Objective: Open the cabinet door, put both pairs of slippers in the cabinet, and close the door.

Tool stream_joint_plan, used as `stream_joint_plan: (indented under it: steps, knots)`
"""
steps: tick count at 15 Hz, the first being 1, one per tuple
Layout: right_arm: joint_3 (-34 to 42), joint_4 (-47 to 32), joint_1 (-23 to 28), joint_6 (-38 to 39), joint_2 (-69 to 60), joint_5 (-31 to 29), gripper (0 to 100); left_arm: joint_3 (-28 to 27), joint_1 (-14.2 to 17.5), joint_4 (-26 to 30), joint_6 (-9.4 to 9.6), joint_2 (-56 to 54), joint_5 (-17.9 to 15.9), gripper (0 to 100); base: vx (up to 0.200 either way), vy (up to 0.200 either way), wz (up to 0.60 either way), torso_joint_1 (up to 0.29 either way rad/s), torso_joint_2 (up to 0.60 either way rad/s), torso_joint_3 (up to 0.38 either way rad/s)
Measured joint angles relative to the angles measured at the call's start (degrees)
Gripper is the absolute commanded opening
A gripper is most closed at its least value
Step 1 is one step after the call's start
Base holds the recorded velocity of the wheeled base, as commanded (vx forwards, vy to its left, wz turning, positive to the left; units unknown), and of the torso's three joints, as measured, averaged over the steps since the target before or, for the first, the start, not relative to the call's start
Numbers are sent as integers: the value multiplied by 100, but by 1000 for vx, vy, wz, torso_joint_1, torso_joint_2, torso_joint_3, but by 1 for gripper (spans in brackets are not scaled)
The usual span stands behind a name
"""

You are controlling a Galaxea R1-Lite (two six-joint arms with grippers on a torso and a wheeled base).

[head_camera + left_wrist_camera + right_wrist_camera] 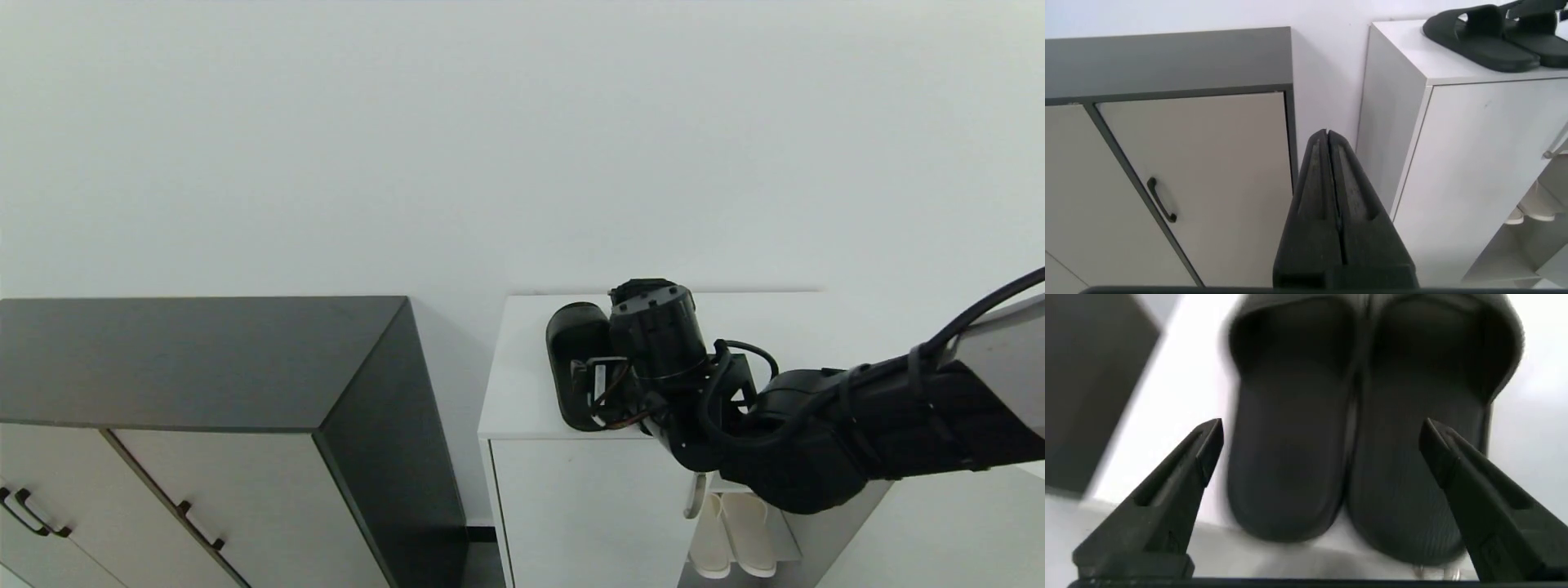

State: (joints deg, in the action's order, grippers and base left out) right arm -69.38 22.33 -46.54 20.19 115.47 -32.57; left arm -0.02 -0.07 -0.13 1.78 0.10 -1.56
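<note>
White wall backs a white cabinet (531, 392) at the head view's centre, and the black slippers (571, 367) lie on its top. The right end effector (1323, 434) hangs over them, released wide, likely to straddle the pair. The left end effector (1328, 139) is clenched on nothing. White slippers (731, 539) sit inside the cabinet, lower right.

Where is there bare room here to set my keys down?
The dark cabinet's top looks bare all over. On the white cabinet's top, a strip lies free between its left edge and the black slippers, and another along its back edge by the wall. It is crowded at the slippers' spot, with the right pincer open over them.
</note>
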Motion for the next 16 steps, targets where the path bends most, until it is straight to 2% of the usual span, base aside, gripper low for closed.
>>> stream_joint_plan:
  steps: [3,14,15,16]
  knots:
    - [-217,301,187,-260,322,11,100,-2,0,0,2,0,0,0,0,0,0,0,0,0]
    - [-1643,319,644,-686,1417,28,100,0,0,2,-1,0,0,0,0,0,0,0,0,0]
    - [-1714,321,669,-691,1474,26,0,0,-2,0,-1,0,-2,0,0,0,0,0,0,0]
    - [-1759,321,680,-697,1531,22,0,-2,-2,2,-1,0,0,0,0,0,0,0,0,0]
